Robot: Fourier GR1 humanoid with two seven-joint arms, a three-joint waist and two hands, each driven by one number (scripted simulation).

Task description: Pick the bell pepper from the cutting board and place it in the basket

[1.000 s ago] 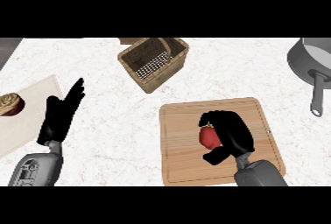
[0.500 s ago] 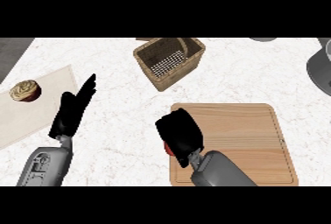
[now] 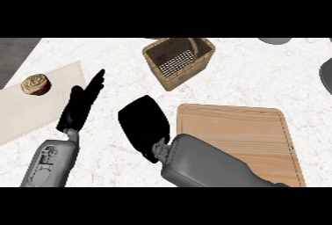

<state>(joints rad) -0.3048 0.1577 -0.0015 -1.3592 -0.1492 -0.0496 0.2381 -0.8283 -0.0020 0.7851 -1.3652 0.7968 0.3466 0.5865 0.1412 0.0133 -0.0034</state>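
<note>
Head view: basket (image 3: 191, 70) beyond our right hand (image 3: 146, 125), toward desk (image 3: 259, 74) far edge; bell pepper unseen, so we cannot tell its hold; left hand (image 3: 76, 110) flat, empty.

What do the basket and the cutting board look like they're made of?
The basket looks woven wicker or cane, matte tan: ribbed walls, a mesh-like bottom. The cutting board looks like pale wood, smooth matte, with faint straight grain and a grooved border.

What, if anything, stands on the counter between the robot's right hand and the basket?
Nothing visible does. The right hand hangs just left of the cutting board, and the basket sits beyond it, up and slightly right; only bare counter shows between them. The left hand, open, is off to the left of that path.
</note>
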